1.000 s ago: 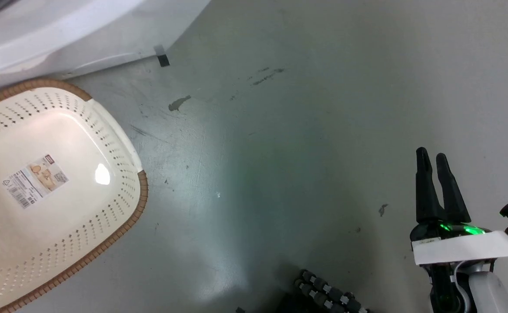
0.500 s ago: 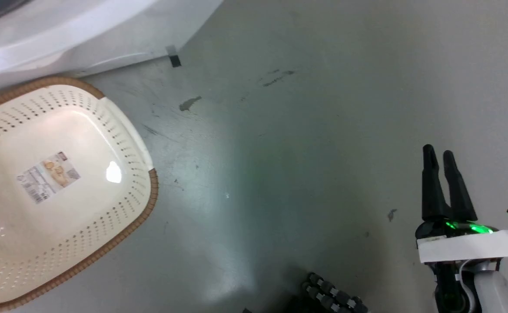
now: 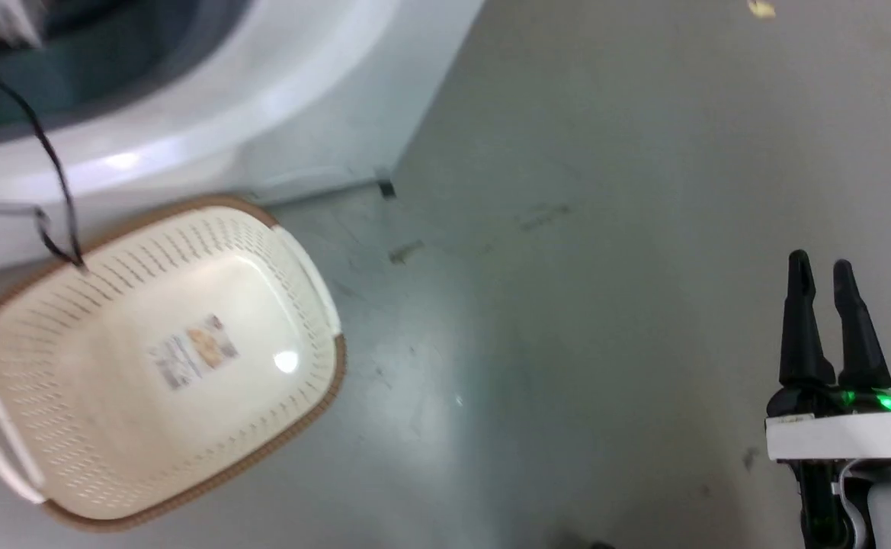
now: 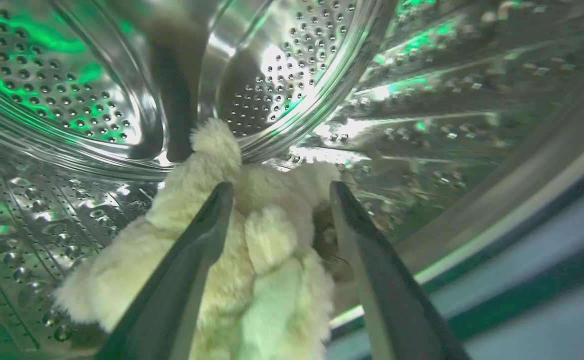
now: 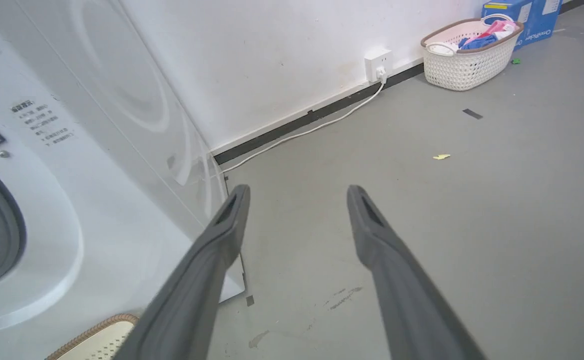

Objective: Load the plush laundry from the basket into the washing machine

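Here, left claw (image 4: 277,189) spread — plush laundry (image 4: 270,270) in washing machine (image 4: 47,100)

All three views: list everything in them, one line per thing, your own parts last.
plush laundry: one, cream, lying in the drum.
washing machine: one, white, steel drum, behind the basket.
basket: one, cream with brown rim, on the floor, holding just a sticker.
second basket: one, cream, by the far wall, holding coloured clothes.
box: one, blue, behind the second basket.
socket: one, white, on the wall.
cable: one, white, from the socket along the wall.
scrap: one, yellow, on the grey floor.
left pincer: one, dark, open, straddling the plush laundry.
right pincer: one, dark, open, over the floor.
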### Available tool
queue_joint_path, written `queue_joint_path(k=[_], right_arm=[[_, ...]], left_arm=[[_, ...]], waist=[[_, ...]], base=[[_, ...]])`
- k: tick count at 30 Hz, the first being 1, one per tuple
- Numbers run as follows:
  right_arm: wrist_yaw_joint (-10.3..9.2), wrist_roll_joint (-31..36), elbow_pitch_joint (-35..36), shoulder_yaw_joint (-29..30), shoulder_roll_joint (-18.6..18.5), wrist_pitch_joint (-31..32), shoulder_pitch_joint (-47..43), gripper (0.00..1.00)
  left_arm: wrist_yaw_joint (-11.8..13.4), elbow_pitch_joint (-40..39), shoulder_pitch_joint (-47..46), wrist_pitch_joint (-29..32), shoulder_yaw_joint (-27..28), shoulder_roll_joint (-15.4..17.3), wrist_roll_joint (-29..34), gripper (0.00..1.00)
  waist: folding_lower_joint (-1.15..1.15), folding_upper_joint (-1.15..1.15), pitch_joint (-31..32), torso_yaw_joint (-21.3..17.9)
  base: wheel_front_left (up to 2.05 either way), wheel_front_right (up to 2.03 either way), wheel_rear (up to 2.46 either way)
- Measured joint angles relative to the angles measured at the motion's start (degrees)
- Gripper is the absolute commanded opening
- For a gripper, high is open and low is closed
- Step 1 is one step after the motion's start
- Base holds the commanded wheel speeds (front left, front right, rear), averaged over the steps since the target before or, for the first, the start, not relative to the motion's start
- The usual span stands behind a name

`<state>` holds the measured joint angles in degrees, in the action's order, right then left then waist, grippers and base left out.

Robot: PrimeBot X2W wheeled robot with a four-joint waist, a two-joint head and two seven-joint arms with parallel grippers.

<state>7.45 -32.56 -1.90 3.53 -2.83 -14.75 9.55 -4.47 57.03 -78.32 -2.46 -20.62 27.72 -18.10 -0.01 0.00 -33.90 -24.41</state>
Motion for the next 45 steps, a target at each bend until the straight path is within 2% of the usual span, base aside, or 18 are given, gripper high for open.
queue_joint_path(k=[8, 15, 19, 22, 26, 31, 39, 45], right_arm=[[-0.01, 4.49, 0.87, 1.91, 0.0, 0.0, -3.91, 1.0], [-0.01, 8.05, 1.15, 2.23, 0.0, 0.0, -7.63, 1.0], [-0.01, 9.76, 1.26, 2.24, 0.0, 0.0, -9.67, 1.0], [-0.01, 10.59, 1.21, 1.99, 0.0, 0.0, -10.77, 1.0], [-0.01, 13.79, 1.25, 0.51, 0.0, 0.0, -12.01, 1.0], [-0.01, 18.57, 0.78, -2.58, 0.0, 0.0, -13.95, 1.0], [-0.01, 21.09, 0.35, -4.83, 0.0, 0.0, -14.11, 1.0], [-0.01, 20.98, 0.27, -4.83, -0.01, 0.0, -15.21, 1.0]], left_arm=[[-1.64, -0.86, 12.94, -8.86, -0.02, -3.68, -3.44, 1.0], [-1.81, -9.58, 27.33, -11.81, -0.03, -6.14, -5.82, 1.0], [0.51, -18.0, 37.64, -12.23, 1.42, -7.32, -6.72, 1.0], [3.35, -26.11, 46.5, -12.24, 3.75, -7.7, -7.3, 1.0], [6.81, -36.01, 59.15, -12.24, 7.23, -8.58, -8.27, 1.0], [9.62, -44.47, 71.31, -12.24, 10.37, -10.55, -8.32, 1.0], [10.35, -50.29, 81.53, -12.23, 13.36, -15.64, -6.22, 1.0], [9.02, -51.64, 84.55, -12.23, 14.07, -19.04, -2.86, 1.0]], waist=[[-0.01, 0.0, 10.05, 4.13], [-0.02, 0.0, 19.09, 7.99], [-0.02, 0.0, 23.75, 10.14], [-0.01, 0.0, 26.92, 11.63], [-0.01, 0.0, 30.38, 13.28], [0.0, 0.0, 32.91, 15.51], [0.0, 0.0, 34.35, 17.95], [0.01, 0.0, 34.13, 19.76]], base=[[0.0, 0.0, 0.0], [0.0, 0.0, 0.0], [0.0, 0.0, 0.0], [0.0, 0.0, 0.0], [0.0, 0.0, 0.0], [0.0, 0.0, 0.0], [0.0, 0.0, 0.0], [0.0, 0.0, 0.0]])
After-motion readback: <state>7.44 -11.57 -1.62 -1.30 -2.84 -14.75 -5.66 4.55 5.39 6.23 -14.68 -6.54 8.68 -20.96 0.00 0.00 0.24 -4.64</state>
